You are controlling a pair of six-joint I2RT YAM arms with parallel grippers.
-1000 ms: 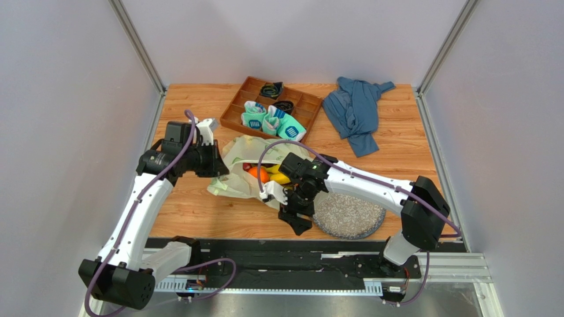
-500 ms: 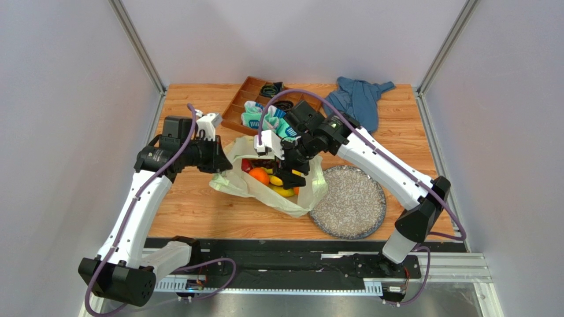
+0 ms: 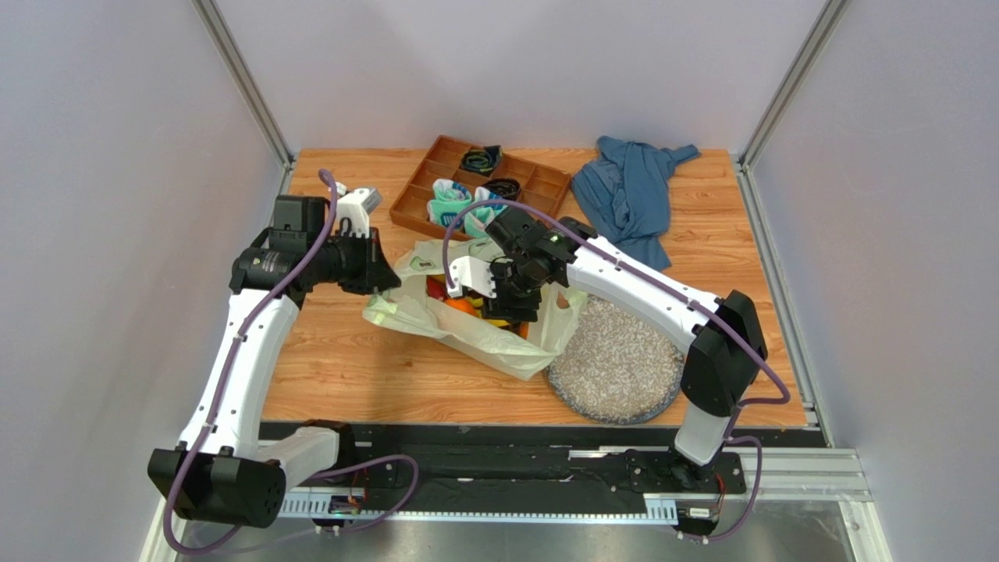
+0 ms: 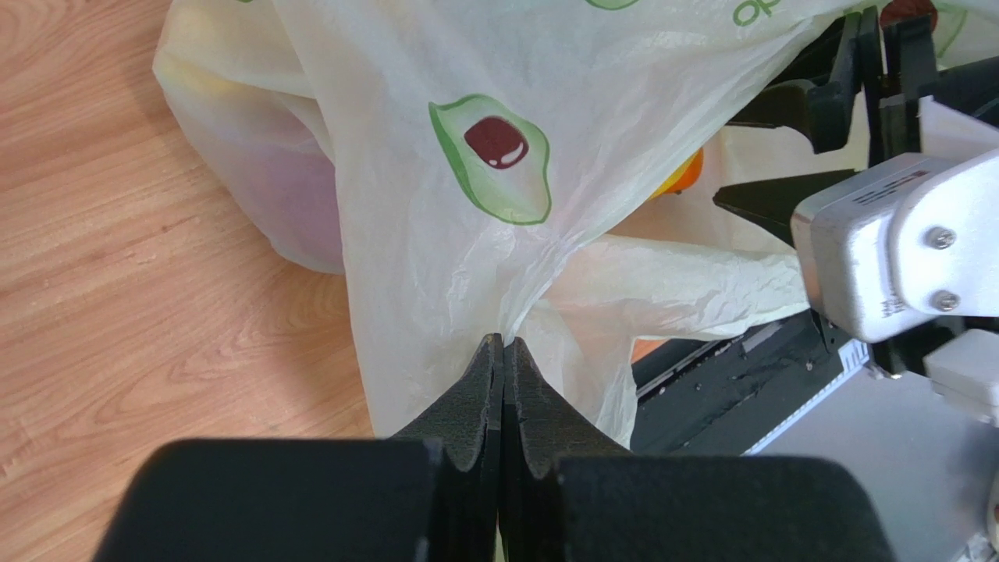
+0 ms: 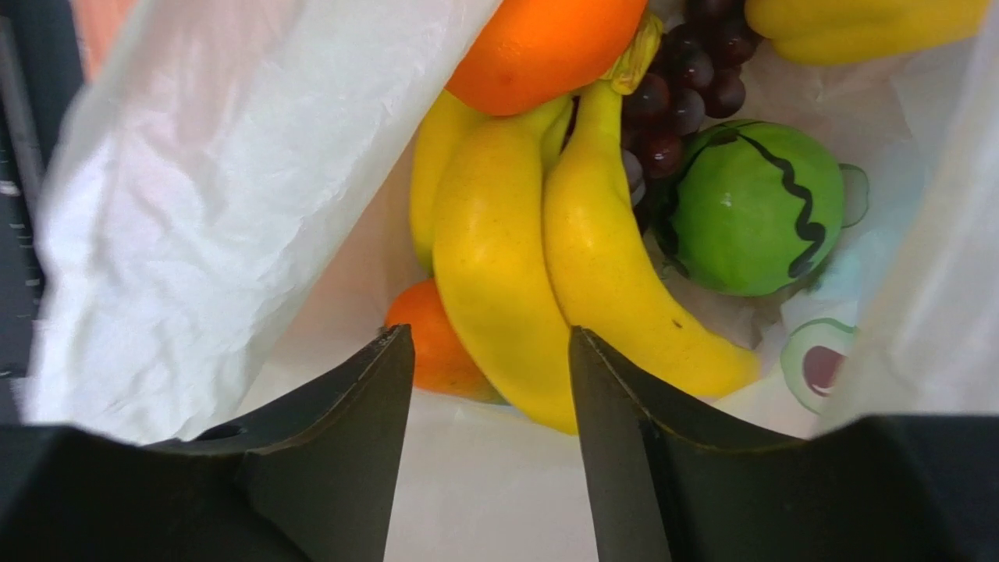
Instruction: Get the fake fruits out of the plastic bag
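Film from the plastic bag (image 4: 446,176) is pinched between the left fingers (image 4: 478,404), which are pressed tight together on a gathered fold at the bag's left side. The right fingers (image 5: 352,445) stand apart inside the bag's open mouth, holding nothing, just over the bananas (image 5: 528,258). I cannot tell whether they touch them. Around the bananas lie an orange (image 5: 539,47), dark grapes (image 5: 686,82), a green round fruit (image 5: 751,211) and another orange-coloured fruit (image 5: 434,345), all within the bag.

The bag, printed with avocado motifs, sits mid-desk on the wooden desk (image 3: 352,363). A grey speckled disc (image 3: 622,363) lies at its right, the bag's edge touching it. Just beyond the bag, a brown divided tray (image 3: 416,193) holds teal-white rolled socks (image 3: 452,208). A blue garment (image 3: 633,193) is crumpled at the far right. Pale grey walls (image 3: 504,70) enclose the desk on three sides, with metal posts (image 3: 240,76) in the far corners.
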